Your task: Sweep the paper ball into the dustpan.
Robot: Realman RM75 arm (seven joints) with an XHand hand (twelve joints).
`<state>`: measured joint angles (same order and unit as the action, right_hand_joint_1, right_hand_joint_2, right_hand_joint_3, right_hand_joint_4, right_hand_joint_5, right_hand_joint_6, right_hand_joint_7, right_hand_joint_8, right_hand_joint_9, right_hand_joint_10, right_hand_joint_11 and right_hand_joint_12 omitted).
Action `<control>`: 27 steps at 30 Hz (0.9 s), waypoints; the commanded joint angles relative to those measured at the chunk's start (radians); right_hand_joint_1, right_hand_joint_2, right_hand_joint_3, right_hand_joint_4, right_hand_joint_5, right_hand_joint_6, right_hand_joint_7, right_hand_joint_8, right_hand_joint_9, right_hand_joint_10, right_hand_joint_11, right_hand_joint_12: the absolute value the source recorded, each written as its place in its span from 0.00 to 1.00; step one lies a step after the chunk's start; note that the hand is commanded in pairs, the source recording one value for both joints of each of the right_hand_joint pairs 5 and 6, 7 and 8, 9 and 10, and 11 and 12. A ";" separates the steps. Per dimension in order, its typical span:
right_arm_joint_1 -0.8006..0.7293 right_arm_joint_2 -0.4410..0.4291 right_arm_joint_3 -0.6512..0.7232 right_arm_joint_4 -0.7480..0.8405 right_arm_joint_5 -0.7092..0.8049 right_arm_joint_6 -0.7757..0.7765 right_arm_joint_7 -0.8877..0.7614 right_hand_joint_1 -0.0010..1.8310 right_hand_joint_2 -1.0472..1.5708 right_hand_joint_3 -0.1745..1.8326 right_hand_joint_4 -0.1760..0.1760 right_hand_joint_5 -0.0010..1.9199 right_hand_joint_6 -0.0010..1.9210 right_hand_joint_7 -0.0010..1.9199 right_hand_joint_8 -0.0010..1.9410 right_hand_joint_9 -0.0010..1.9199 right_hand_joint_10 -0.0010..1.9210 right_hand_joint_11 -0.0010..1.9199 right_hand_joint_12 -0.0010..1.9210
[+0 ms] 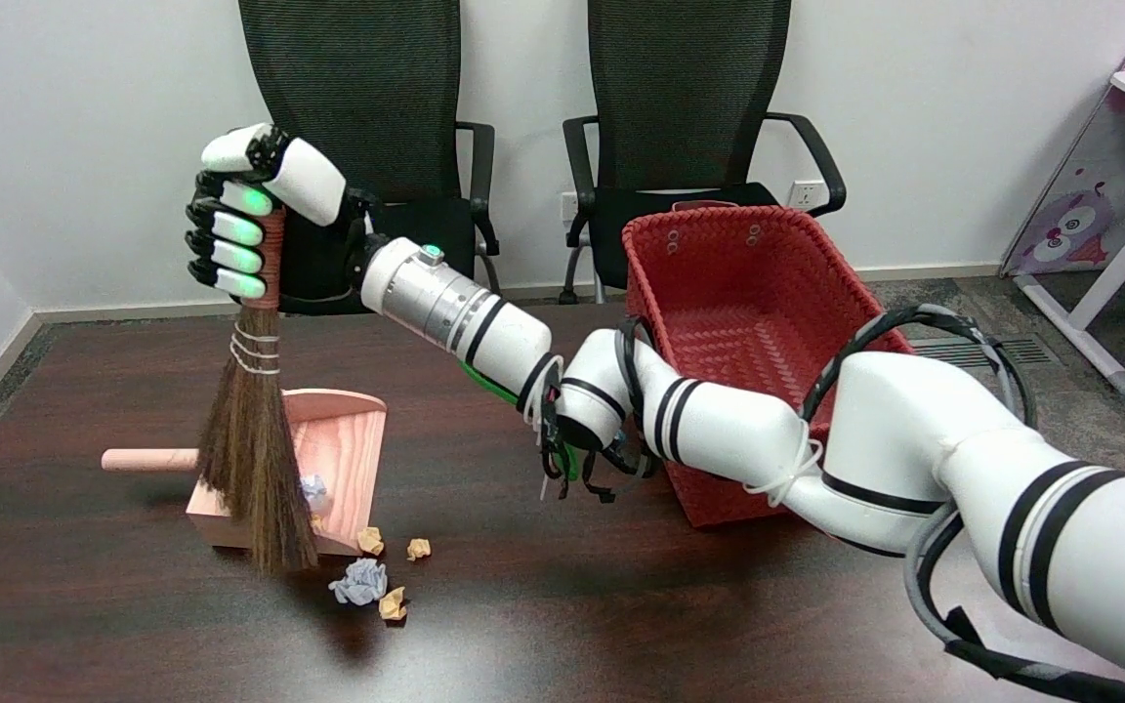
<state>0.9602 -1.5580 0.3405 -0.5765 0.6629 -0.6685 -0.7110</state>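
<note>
My right hand [245, 210] grips the red-wrapped handle of a small straw broom [255, 459], held upright with its bristles hanging down over the front of the pink wooden dustpan [348, 430]. The bristle tips reach the dustpan's open mouth at its near left. One pale bluish paper ball [313, 488] lies inside the dustpan beside the bristles. On the dark table just in front of the mouth lie a grey-blue paper ball [359, 582] and three small yellow ones [370, 539] [417, 549] [393, 604].
A red woven basket [816, 293] stands to the right, behind my forearm. The dustpan's round handle [147, 459] sticks out to the left. Two black office chairs [367, 117] stand beyond the table's far edge.
</note>
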 commanded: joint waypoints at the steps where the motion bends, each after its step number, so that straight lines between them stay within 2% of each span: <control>1: -0.206 0.203 0.247 -0.575 0.074 0.235 -0.633 0.45 0.81 0.94 0.52 1.00 1.00 1.00 0.99 1.00 1.00 1.00 1.00; 5: -0.371 0.224 0.395 -0.768 0.115 0.366 -1.003 0.42 0.88 0.98 0.56 1.00 1.00 1.00 0.99 1.00 1.00 1.00 1.00; 8: -0.458 0.214 0.442 -0.846 0.211 0.396 -1.240 0.39 0.94 0.99 0.60 1.00 1.00 1.00 0.99 1.00 1.00 1.00 1.00; 12: -0.537 0.192 0.447 -0.891 0.380 0.336 -1.494 0.37 0.98 0.99 0.63 1.00 1.00 1.00 0.99 1.00 1.00 1.00 1.00; 17: -0.610 0.188 0.416 -0.967 0.519 0.203 -1.770 0.37 1.00 0.98 0.65 1.00 1.00 1.00 0.99 1.00 1.00 1.00 1.00; 19: -0.640 0.188 0.405 -0.998 0.556 0.141 -1.849 0.37 1.00 0.98 0.65 1.00 1.00 1.00 0.99 1.00 1.00 1.00 1.00; 22: -0.674 0.187 0.381 -1.013 0.579 0.063 -1.849 0.37 1.00 0.98 0.66 1.00 1.00 1.00 0.99 1.00 1.00 1.00 1.00; 27: -0.712 0.187 0.302 -1.053 0.714 0.012 -1.846 0.37 1.00 0.99 0.67 1.00 1.00 1.00 0.99 1.00 1.00 1.00 1.00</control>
<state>0.5480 -1.3987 0.6502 -1.2933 0.9717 -0.4926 -1.9746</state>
